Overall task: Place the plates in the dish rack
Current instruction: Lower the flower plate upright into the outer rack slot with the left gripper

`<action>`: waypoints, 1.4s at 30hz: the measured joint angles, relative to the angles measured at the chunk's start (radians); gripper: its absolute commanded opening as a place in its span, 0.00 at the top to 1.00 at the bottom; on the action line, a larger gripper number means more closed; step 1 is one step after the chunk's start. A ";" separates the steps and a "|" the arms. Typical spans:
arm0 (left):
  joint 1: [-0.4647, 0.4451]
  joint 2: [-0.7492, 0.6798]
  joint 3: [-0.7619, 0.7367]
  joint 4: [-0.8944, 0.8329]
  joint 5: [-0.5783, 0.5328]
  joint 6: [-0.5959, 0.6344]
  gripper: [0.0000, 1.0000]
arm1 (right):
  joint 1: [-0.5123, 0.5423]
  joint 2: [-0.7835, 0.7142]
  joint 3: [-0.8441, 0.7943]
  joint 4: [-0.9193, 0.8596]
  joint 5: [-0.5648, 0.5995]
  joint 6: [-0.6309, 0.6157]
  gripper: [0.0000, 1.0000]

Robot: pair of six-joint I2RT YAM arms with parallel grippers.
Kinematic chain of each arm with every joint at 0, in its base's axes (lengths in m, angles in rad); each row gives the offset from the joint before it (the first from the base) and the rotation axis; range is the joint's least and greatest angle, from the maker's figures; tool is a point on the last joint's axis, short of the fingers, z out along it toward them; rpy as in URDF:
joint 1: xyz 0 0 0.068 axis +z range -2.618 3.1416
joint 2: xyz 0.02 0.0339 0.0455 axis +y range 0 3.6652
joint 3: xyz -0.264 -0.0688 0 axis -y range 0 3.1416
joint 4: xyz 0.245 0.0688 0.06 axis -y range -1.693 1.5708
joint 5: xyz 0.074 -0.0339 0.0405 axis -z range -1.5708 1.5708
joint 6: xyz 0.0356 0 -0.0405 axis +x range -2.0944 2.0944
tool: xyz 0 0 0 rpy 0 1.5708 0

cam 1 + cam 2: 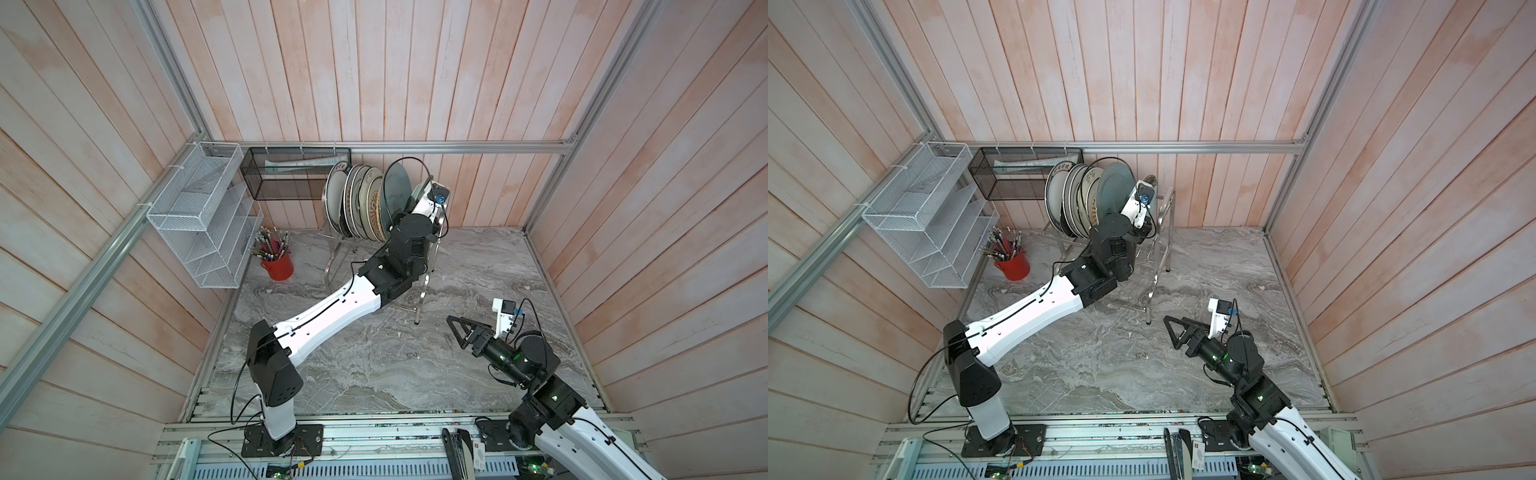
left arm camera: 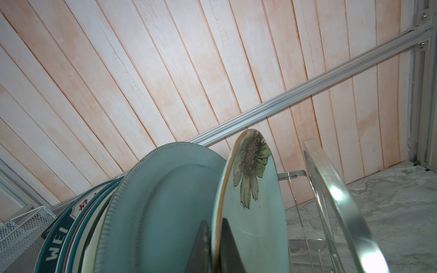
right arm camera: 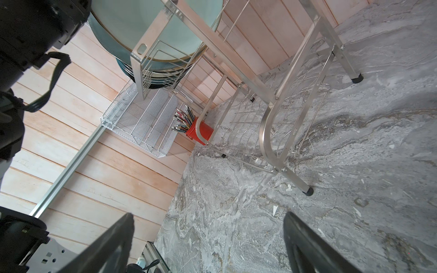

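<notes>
The rack [image 3: 264, 134] is mirror-bright polished steel tube and wire; the plates [image 1: 361, 199] in it look like glazed ceramic, the teal plate [image 2: 165, 201] satin with a ribbed rim, the flower plate [image 2: 255, 212] glossy. The table [image 3: 331, 189] is smooth grey veined stone-look, the walls [image 1: 374, 62] matt whitewashed wood planks crossed by a brushed aluminium rail [image 2: 283, 99]. The organiser [image 1: 199, 216] is white-coated metal mesh, the basket [image 1: 291, 174] black mesh, the cup [image 1: 277, 266] glossy red, the arms [image 1: 332, 316] smooth white and matt black shells.
</notes>
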 measured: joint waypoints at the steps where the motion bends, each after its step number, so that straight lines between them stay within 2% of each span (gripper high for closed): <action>1: 0.000 -0.005 -0.003 -0.007 0.000 -0.009 1.00 | 0.000 0.000 0.000 0.000 0.000 0.000 0.02; 5: 0.000 -0.015 -0.007 -0.020 -0.002 -0.030 1.00 | 0.000 0.000 -0.003 0.000 0.000 0.005 0.02; 10: 0.000 -0.015 -0.007 -0.025 -0.002 -0.040 0.86 | 0.000 0.000 -0.003 0.000 0.000 0.008 0.02; 19: 0.000 -0.015 -0.007 -0.022 -0.002 -0.042 0.74 | 0.000 -0.023 -0.004 -0.011 0.000 0.008 0.02; 32: 0.000 -0.021 -0.002 -0.016 -0.003 -0.041 0.50 | 0.000 -0.023 -0.005 -0.022 0.000 0.007 0.02; 42: 0.000 -0.028 -0.001 -0.019 -0.002 -0.049 0.41 | 0.000 -0.023 -0.005 -0.023 0.000 0.007 0.02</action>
